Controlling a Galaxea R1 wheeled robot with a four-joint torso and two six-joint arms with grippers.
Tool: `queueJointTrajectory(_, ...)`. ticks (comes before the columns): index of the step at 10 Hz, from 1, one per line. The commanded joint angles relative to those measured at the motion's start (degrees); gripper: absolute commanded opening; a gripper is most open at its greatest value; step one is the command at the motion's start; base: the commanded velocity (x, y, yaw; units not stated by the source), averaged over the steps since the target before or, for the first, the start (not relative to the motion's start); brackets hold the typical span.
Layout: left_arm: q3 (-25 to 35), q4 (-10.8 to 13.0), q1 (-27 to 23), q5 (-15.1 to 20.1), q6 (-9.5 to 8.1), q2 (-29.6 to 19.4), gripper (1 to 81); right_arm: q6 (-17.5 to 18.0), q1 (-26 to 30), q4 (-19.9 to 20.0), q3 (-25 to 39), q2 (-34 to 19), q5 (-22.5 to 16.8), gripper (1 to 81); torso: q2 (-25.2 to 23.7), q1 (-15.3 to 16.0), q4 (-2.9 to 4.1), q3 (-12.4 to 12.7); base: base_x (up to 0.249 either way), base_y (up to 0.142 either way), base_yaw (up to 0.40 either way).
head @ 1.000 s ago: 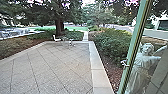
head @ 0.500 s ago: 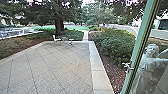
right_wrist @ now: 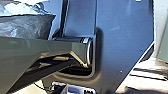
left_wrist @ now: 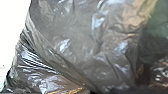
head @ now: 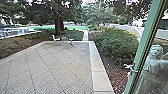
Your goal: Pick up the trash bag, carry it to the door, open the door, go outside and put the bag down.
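Out front spreads the big paved yard (head: 55, 67), its slabs crossed by diagonal joints and running away from the robot. Over the far side looms a dark, wide-branched tree (head: 59, 27), with green lawn beyond it. To the right, here comes the bulk of a leafy hedge (head: 115, 45), set in a brown bed, and between bed and slabs runs a pale stone border (head: 98, 67).

And there's the door (head: 142, 47), its green frame slanting down the right side of the head view! Next to it stands a pale statue (head: 155, 62), cut off by the view's edge.

Now the trash bag (left_wrist: 75, 47): dark, glossy, creased all over, right up close to the left wrist camera. Is the left gripper clenched on it, or released? No telling from here, and no telling for the right gripper either. Over in the right wrist view, crinkled dark plastic (right_wrist: 27, 26) pokes out beyond a robot arm link, whitish material (right_wrist: 18, 8) above it.

Far off on the slabs, a white chair (head: 55, 38) sits beside a little table (head: 64, 40). Smallest of the lot, a pale fitting (head: 131, 67) juts from the frame's edge.
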Motion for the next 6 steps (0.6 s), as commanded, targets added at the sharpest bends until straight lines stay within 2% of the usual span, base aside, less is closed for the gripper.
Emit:
queueJointTrajectory(1, 0.09, 0.15, -2.47, 4.3, 0.37, -0.08, 1.0, -0.02, 2.12, -0.28, 0.24, 0.63, -3.43, 81.1, 0.02, 0.0, 0.0, 0.0, 0.085, 0.0, 0.0)
queueJointTrajectory(6, 0.09, 0.06, -2.47, 4.3, 0.37, -0.08, 1.0, -0.02, 2.2, -0.11, 0.24, 0.63, -3.43, 81.1, 0.02, -0.02, 0.02, -0.02, 0.103, 0.0, 0.0)
